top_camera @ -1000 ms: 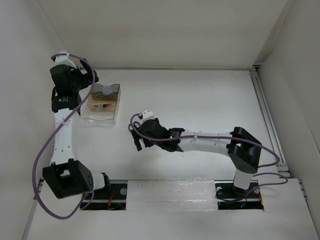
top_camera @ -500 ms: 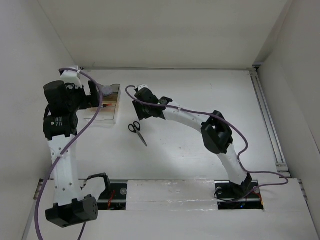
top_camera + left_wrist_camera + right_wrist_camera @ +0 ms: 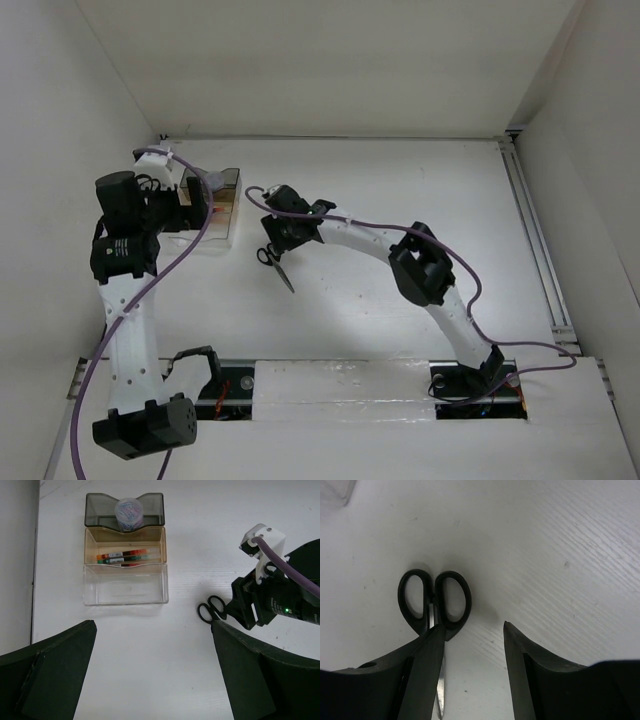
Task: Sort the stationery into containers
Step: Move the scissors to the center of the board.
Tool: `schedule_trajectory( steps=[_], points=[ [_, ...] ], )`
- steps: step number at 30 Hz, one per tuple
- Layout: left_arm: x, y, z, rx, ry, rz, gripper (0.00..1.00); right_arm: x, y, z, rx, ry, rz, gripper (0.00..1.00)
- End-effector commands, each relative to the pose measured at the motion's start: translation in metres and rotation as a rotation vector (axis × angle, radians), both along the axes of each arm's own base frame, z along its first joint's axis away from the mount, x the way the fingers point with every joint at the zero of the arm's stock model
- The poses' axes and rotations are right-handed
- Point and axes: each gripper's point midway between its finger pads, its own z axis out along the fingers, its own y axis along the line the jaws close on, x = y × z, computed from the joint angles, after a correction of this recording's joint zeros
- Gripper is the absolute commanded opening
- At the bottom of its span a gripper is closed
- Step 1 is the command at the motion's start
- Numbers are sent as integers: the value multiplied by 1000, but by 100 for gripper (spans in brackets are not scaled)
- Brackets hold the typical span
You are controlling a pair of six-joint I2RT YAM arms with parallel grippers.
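- The scissors (image 3: 431, 611) lie flat on the table (image 3: 400, 190) to the right of the box (image 3: 165, 582), near it but apart. They are the only item not yet in a compartment.
- The right gripper (image 3: 473, 626) hangs over them, half spread and pinching nothing. One finger covers the pivot and the gap shows bare table. Closing like this would likely shove the scissors sideways or catch only the blade, so they would swing when lifted.
- Being flat and thin, the scissors may slip out, or the fingertips may scrape the table.
- The left gripper (image 3: 152, 625) is spread wide and empty above the near side of the box. A carry towards the box could bring the two arms together there.
- The box looks light, so a bump could shift it. It holds the pens (image 3: 122, 556) in its middle compartment and the cylinder (image 3: 128, 514) at the back.
- A wall stands close on the left of the box, while the table is open to its right.
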Motion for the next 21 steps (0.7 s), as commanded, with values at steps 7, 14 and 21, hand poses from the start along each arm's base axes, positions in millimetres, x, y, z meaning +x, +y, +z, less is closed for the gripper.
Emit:
schedule_trajectory(
  steps=[7, 14, 21],
  points=[
    [-4, -6, -3, -17, -6, -35, 99, 11, 23, -10, -27, -19, 22, 56],
    [-4, -6, 2, -13, -23, -35, 99, 10, 12, -24, -74, -17, 2, 53],
    [-1, -6, 1, -21, -21, -31, 99, -4, 16, -6, 13, -6, 49, 53]
  ],
)
